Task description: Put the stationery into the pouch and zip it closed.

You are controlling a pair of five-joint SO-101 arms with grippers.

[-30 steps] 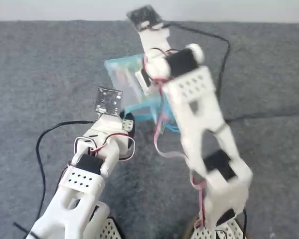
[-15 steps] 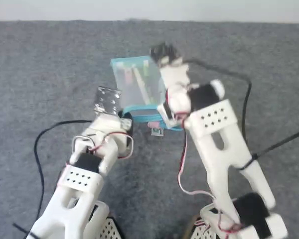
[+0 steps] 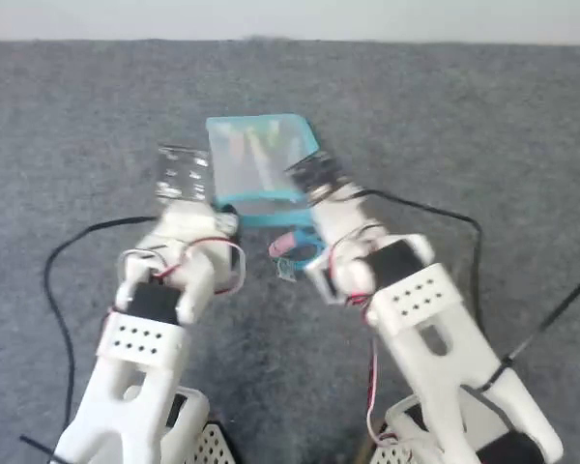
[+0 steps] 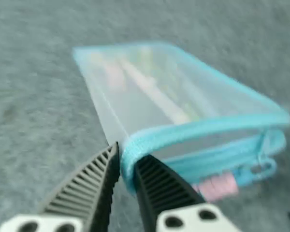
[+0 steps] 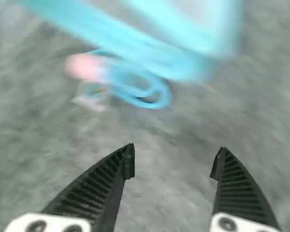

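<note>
The pouch (image 3: pixel 259 157) lies on the grey worktop (image 3: pixel 483 116) just ahead of both arms. Its blue zip edge faces them and runs crosswise from one pincer to the other. It is see-through, and the stationery (image 4: pixel 150 92) shows inside as pens lying front to back, pointing away from the arms. Whether the pouch is longer along the zip or along the pens I cannot tell.

The left pincer (image 4: pixel 125 155) is nearly shut, pinching the zip edge at its left corner. This is probably to anchor the pouch so that it does not slide when the zip is pulled. In the left wrist view the two blue bands of the mouth stand apart, so the zip looks not yet drawn.

The right pincer (image 5: pixel 176 154) is wide open and holds nothing. It hangs over the worktop just short of the blue loop (image 5: pixel 145 94) and pink tab (image 5: pixel 84 67) at the zip's right end, likely placed to take the pull there.
</note>
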